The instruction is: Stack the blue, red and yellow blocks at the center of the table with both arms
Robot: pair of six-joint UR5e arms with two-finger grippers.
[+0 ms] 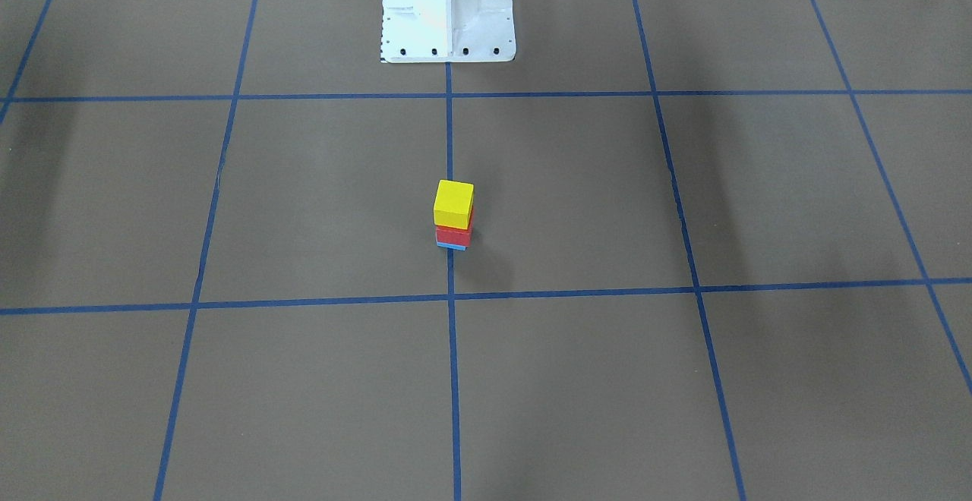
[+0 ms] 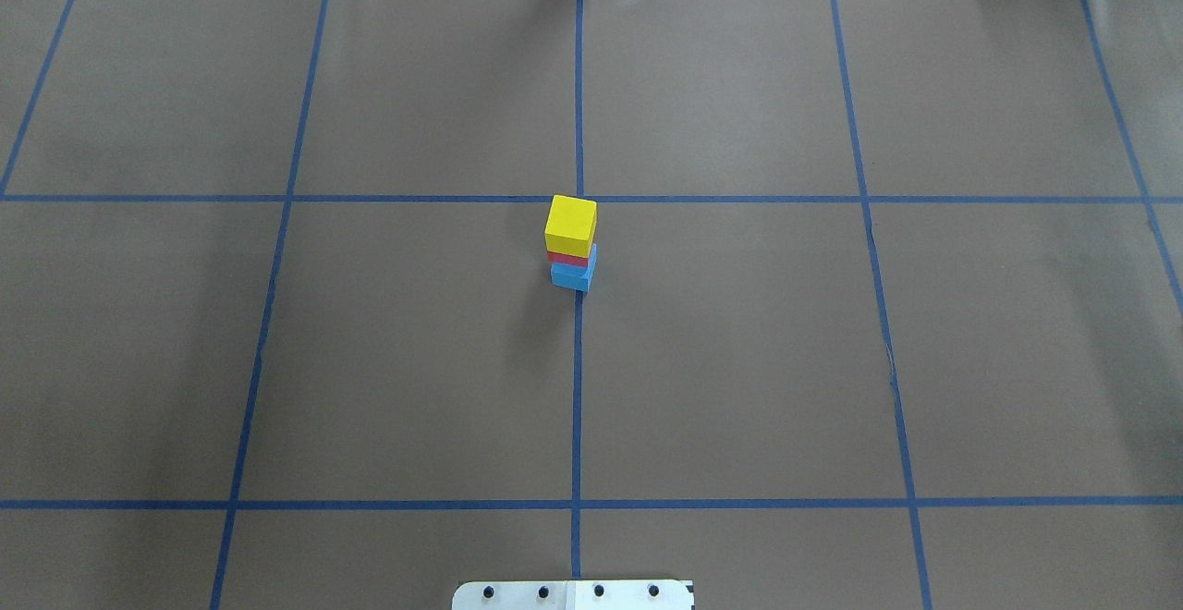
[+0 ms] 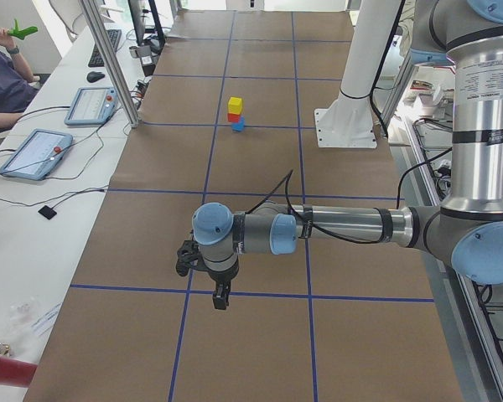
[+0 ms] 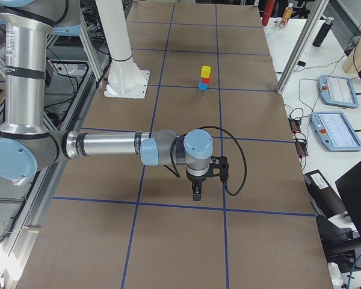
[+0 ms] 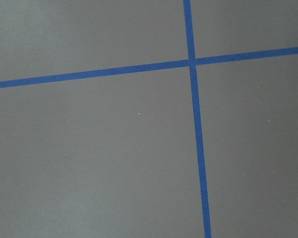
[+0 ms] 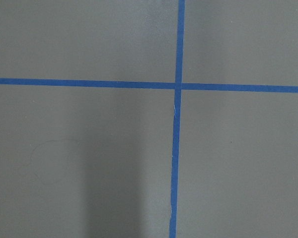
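At the table's [image 2: 739, 360] centre, on the middle tape line, stands a stack of three blocks. The yellow block [image 2: 570, 225] is on top, the red block [image 2: 567, 260] under it, the blue block [image 2: 573, 275] at the bottom, turned slightly against the others. In the front-facing view only a sliver of blue block [image 1: 450, 246] shows under red block [image 1: 453, 236]. Both arms are far from the stack. The left gripper [image 3: 221, 297] points down over the table, near its left end. The right gripper [image 4: 196, 194] hangs likewise near the right end. I cannot tell whether either is open or shut. The wrist views show only bare table and tape.
The white pedestal base [image 1: 448, 7] stands at the robot's side of the table. A person [image 3: 0, 75] sits at a side desk with tablets [image 3: 33, 153] and cables. More tablets [image 4: 331, 129] lie on the desk along the far edge. Metal posts [image 3: 109, 59] rise beside it.
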